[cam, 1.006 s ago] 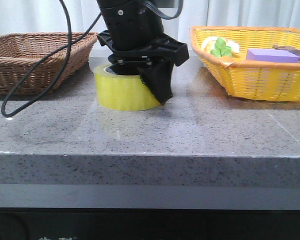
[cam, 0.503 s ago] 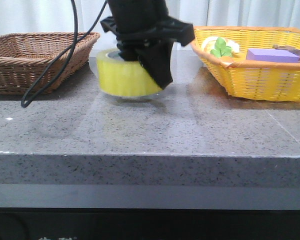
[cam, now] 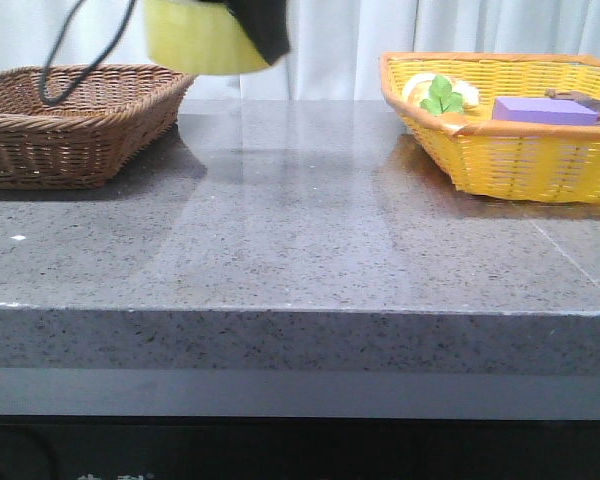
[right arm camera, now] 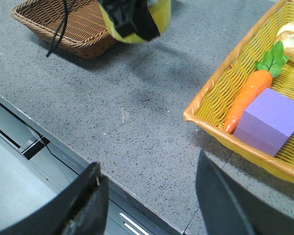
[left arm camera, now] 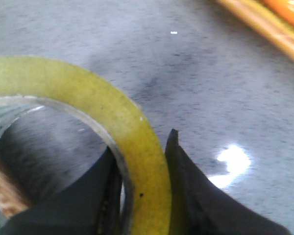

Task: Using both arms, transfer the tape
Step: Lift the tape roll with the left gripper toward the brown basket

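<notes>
The tape (cam: pixel 195 35) is hanging high over the grey speckled surface (cam: pixel 300 230), near the brown basket (cam: pixel 75 120), its ring wall pinched by the left claw (left arm camera: pixel 142 196). The right claw (right arm camera: pixel 149 196) is gaping, holding nothing, beside the yellow wicker basket (right arm camera: pixel 210 105) carrying a carrot (right arm camera: pixel 247 95) and purple block (right arm camera: pixel 267 120).

in the front view the tape (cam: pixel 195 38) is cut off by the top edge and smeared, and the left pincer (cam: pixel 260 25) shows only as a dark blur. in the left wrist view the roll's far side runs off the edge. the right pincer (right arm camera: pixel 152 205) fingertips are blurred. the brown basket (cam: pixel 70 120) is partly cut off, perhaps half.
</notes>
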`<state>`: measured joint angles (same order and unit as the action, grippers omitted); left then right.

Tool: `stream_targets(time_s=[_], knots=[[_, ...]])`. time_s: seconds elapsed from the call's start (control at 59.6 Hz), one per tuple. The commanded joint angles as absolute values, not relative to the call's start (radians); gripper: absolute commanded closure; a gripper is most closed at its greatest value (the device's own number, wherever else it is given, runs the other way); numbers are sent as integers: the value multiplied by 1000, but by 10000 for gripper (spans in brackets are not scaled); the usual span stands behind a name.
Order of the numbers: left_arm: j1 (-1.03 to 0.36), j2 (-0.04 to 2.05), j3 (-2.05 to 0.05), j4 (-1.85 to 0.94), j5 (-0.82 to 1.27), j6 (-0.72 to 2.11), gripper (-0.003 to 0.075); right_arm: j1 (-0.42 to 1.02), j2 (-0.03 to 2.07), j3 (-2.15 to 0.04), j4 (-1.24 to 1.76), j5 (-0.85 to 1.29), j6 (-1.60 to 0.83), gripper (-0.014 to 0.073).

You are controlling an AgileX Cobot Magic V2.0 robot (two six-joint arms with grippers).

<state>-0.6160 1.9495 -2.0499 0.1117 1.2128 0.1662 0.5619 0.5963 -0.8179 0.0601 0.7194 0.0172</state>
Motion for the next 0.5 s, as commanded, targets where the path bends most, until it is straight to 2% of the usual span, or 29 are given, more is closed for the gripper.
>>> stream_targets(time_s=[0.0,0.486], knots=[[-571,1894,-2105,136,1188,165,713,558,597,-843,64,637,10,166],[-326,1896,-2105,113,1164,163,713,558,597,-843,64,637,10,166]])
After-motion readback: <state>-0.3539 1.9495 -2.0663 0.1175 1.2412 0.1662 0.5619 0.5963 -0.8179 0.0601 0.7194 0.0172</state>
